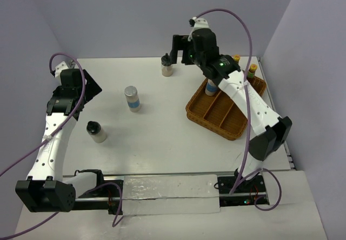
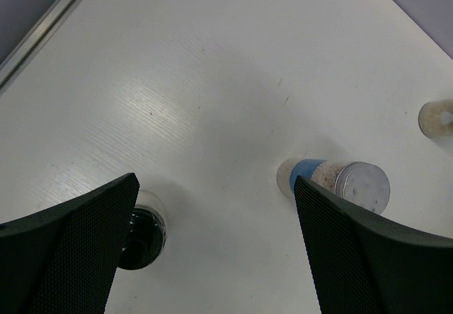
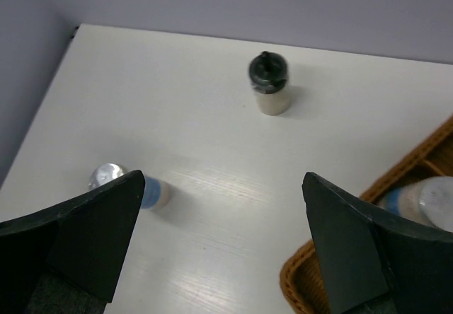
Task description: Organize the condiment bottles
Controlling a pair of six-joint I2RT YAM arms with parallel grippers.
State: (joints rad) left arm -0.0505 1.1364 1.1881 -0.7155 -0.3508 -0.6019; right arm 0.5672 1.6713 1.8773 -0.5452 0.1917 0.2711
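White tabletop (image 1: pixel 162 153), lilac walls. At far left the left claw (image 2: pixel 216 187) hangs wide open and empty. Below it stand one black-capped bottle (image 1: pixel 96 132) and one silver-lidded bottle (image 1: pixel 132 98), both upright and nearer this arm. Further right, a second black-capped bottle (image 1: pixel 167 66) stands upright just ahead of the right claw (image 3: pixel 224 179), which is also open and empty, so it looks the likely next pick. The basket (image 1: pixel 221 110) holds another silver-lidded bottle (image 1: pixel 210 88) and two yellow-capped bottles (image 1: pixel 237 60). Six bottles in all, three loose.

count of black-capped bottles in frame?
2. One black-capped bottle stands on the table at left, the other near its far edge. The right arm covers part of the basket; more may hide there.
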